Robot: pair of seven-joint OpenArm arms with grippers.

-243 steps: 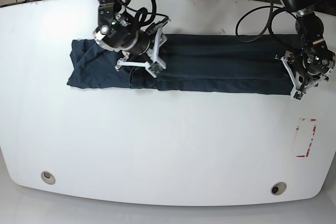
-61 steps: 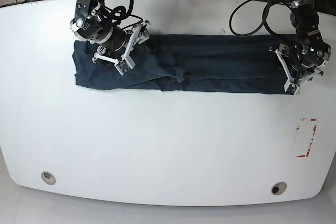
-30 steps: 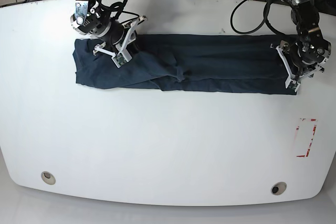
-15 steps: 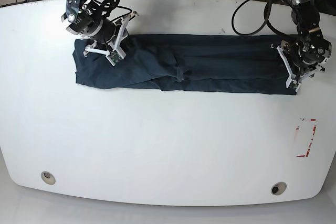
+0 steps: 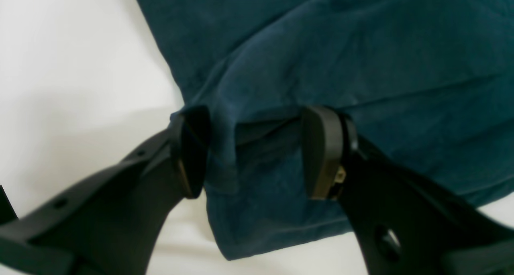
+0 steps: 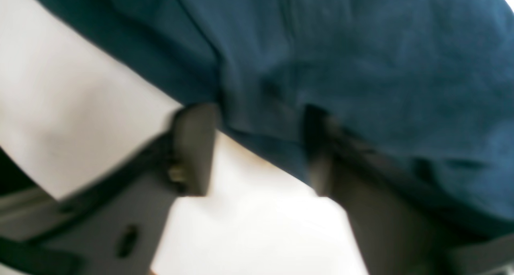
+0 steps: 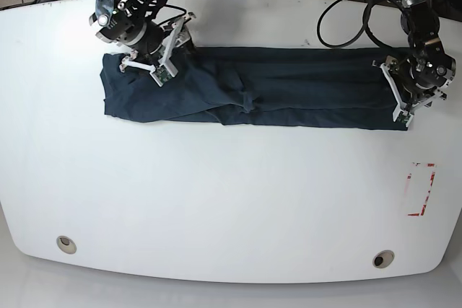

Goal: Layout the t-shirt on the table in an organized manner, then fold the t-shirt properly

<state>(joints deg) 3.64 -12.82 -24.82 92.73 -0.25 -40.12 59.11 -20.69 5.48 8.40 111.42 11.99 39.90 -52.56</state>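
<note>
- Right gripper (image 6: pixel 257 146) now spread, shifted slightly back over shirt (image 7: pixel 253 95) edge.
- Left gripper (image 5: pixel 253 150) parted, straddling a shirt fold.
- Shirt flat on table (image 7: pixel 216 200).

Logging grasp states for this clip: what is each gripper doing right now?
Left gripper: open, jaws straddling a t-shirt fold.
Right gripper: open at the t-shirt's edge, gripping nothing.

Free room on the near side

The table (image 7: pixel 216 200) is lying open below the t-shirt (image 7: pixel 289 95) (a long band across the far side), with both arms crowding its two ends.
</note>
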